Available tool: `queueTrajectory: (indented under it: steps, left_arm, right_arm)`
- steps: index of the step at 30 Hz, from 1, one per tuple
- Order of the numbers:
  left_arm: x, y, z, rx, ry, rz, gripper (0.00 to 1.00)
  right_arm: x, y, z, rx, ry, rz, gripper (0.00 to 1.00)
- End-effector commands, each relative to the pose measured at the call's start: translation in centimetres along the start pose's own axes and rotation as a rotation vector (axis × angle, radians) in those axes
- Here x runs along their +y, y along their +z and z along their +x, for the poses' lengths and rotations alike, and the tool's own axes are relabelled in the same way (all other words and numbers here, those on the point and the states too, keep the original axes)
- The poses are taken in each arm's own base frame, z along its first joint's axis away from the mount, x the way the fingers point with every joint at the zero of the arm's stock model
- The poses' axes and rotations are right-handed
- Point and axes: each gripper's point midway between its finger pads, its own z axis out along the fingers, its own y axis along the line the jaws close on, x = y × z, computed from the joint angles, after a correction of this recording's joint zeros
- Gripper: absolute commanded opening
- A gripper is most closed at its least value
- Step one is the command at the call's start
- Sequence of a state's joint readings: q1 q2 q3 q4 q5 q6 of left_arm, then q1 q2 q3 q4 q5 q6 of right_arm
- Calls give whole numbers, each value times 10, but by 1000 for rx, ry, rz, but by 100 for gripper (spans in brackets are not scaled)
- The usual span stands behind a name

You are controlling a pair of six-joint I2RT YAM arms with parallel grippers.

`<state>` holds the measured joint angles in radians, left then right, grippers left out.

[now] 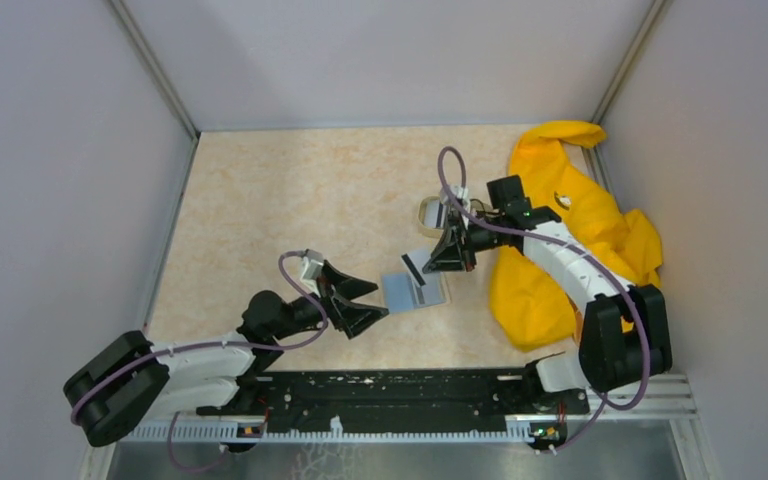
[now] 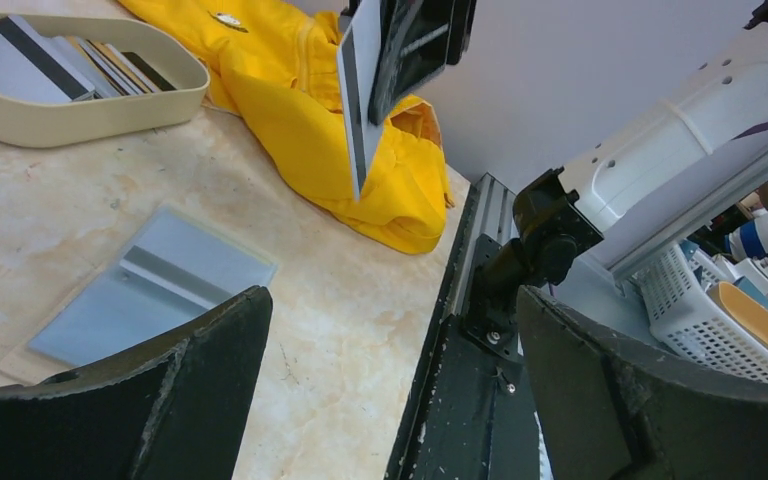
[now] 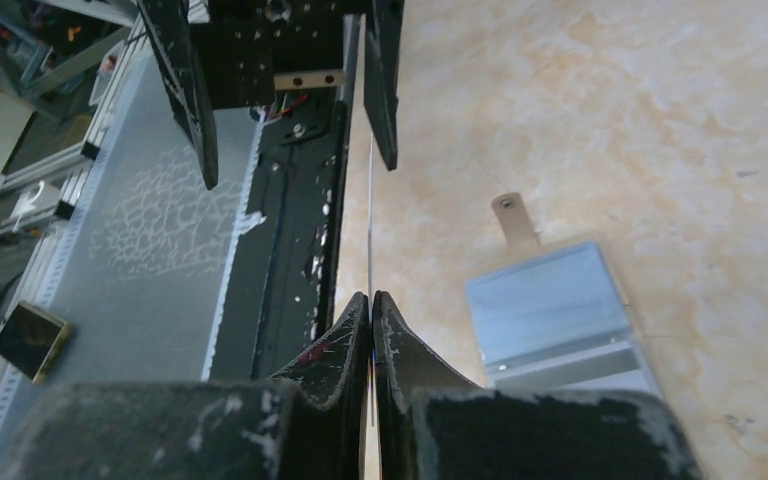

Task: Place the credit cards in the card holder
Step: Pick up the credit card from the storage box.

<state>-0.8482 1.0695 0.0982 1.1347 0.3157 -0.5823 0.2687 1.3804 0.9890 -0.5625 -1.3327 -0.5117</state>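
The card holder (image 1: 415, 291) lies open on the table, light blue inside up, with its tan snap tab showing in the right wrist view (image 3: 558, 310). My right gripper (image 1: 432, 264) is shut on one credit card (image 1: 412, 268) and holds it roughly flat, face up, high above the holder. In the right wrist view the card (image 3: 370, 220) is a thin line sticking out of the shut gripper (image 3: 371, 297). More credit cards (image 2: 35, 58) lie in the oval beige dish (image 2: 110, 115). My left gripper (image 1: 378, 299) is open and empty, just left of the holder (image 2: 160, 285).
A big yellow cloth (image 1: 570, 235) lies bunched at the right, beside and behind the right arm. The dish (image 1: 430, 212) stands just behind the right gripper. The black base rail (image 1: 410, 392) runs along the near edge. Grey walls close in both sides and the back.
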Motion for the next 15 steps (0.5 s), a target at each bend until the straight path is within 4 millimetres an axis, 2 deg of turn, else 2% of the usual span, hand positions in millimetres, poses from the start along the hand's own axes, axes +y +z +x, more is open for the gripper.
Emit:
queueTrajectory:
  steps: [1, 4, 10, 15]
  left_arm:
    - [-11, 11, -26, -84, 61, 54, 97]
    - [-7, 17, -32, -105, 64, 33, 95]
    - [-1, 32, -34, -91, 77, 20, 90]
    - [-2, 46, -32, -54, 88, 43, 70]
  right_arm:
    - [12, 17, 8, 39, -113, -72, 0]
    - [15, 26, 17, 106, -143, -84, 0]
    - [21, 33, 24, 134, -137, -119, 0]
    - [24, 38, 28, 159, -148, -131, 0]
